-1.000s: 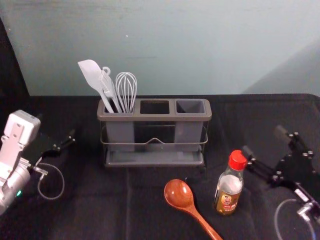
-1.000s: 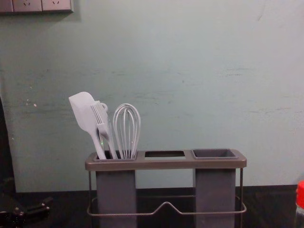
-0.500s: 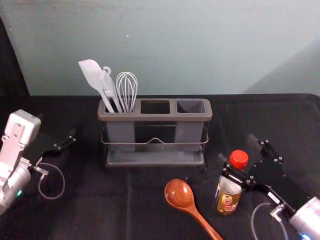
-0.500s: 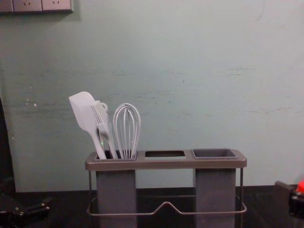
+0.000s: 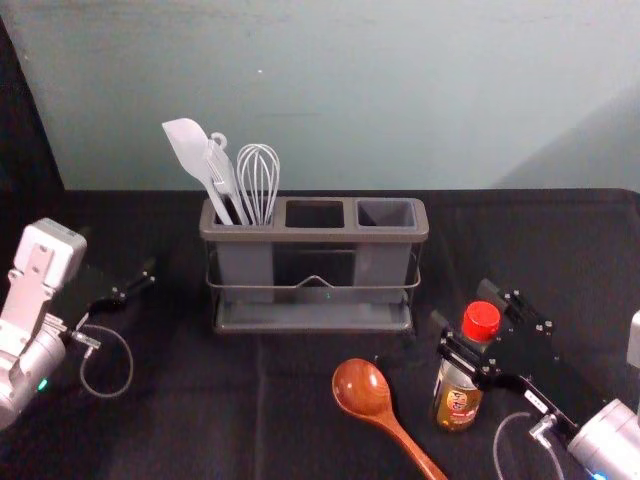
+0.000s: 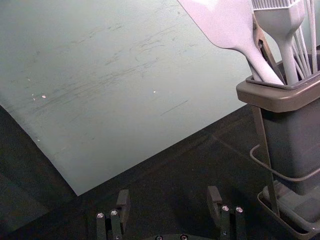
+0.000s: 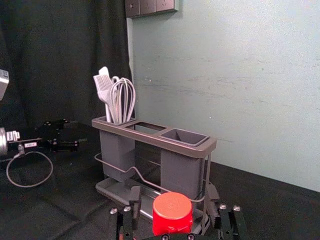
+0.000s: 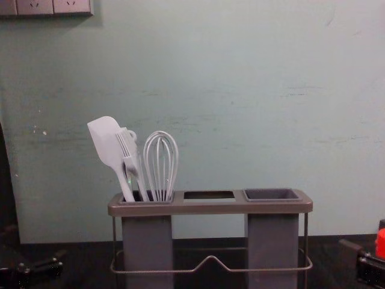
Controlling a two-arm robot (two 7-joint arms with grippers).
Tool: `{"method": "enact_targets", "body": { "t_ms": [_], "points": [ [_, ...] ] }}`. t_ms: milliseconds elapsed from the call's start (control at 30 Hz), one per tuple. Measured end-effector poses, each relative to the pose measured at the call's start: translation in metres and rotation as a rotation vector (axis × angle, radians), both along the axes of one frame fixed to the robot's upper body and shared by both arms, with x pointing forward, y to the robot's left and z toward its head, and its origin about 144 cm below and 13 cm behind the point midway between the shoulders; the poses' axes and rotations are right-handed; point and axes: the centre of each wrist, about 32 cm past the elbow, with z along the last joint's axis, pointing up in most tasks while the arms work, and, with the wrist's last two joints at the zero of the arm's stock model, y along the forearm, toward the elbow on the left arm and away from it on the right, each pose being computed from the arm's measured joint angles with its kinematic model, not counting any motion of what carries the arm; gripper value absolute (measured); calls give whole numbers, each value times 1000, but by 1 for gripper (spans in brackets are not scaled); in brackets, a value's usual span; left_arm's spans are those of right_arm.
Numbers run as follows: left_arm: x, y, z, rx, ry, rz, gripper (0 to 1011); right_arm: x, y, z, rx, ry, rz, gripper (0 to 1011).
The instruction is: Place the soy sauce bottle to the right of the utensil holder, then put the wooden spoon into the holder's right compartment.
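Note:
The soy sauce bottle (image 5: 457, 395), red-capped, stands upright right of the spoon. My right gripper (image 5: 463, 306) is open around its upper part; in the right wrist view, the right gripper (image 7: 173, 194) has a gap on each side of the red cap (image 7: 172, 212). The wooden spoon (image 5: 362, 387) lies on the table, bowl toward the grey utensil holder (image 5: 314, 236). The holder's right compartment (image 8: 272, 194) is empty; white utensils (image 8: 157, 165) fill the left one. My left gripper (image 5: 116, 252) is parked at the left, open in the left wrist view (image 6: 168, 197).
A black cloth covers the table (image 5: 185, 420), with a pale green wall (image 5: 400, 90) behind it. Bare cloth lies between the holder and the right edge. A socket panel (image 8: 53, 6) is on the wall at the upper left.
The right gripper has come in leftward from the right, and its fingers now stand on either side of the bottle. The bottle, spoon and left arm have kept their places.

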Motion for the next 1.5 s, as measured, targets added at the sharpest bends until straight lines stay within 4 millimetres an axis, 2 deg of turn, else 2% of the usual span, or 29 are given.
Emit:
{"method": "enact_targets", "body": {
  "t_ms": [133, 233, 333, 367, 467, 667, 900, 1133, 1500],
  "points": [
    [0, 0, 0, 0, 0, 0, 1011, -1, 0, 2, -3, 1, -2, 719],
    [0, 0, 0, 0, 0, 0, 1011, -2, -1, 3, -3, 0, -1, 660],
    [0, 0, 0, 0, 0, 0, 1011, -3, -2, 5, -6, -2, -3, 520],
    [0, 0, 0, 0, 0, 0, 1012, -3, -2, 5, -6, -2, -2, 520],
    [0, 0, 0, 0, 0, 0, 1011, -4, -2, 6, -4, -3, -1, 399],
    [0, 0, 0, 0, 0, 0, 1011, -3, -6, 9, -3, -8, -8, 377],
    [0, 0, 0, 0, 0, 0, 1012, 14, -16, 17, -8, -21, -29, 377],
    [0, 0, 0, 0, 0, 0, 1012, 43, -22, 25, -25, -30, -41, 377],
    [0, 0, 0, 0, 0, 0, 1011, 91, -18, 30, -7, -31, -44, 377]
  ]
}}
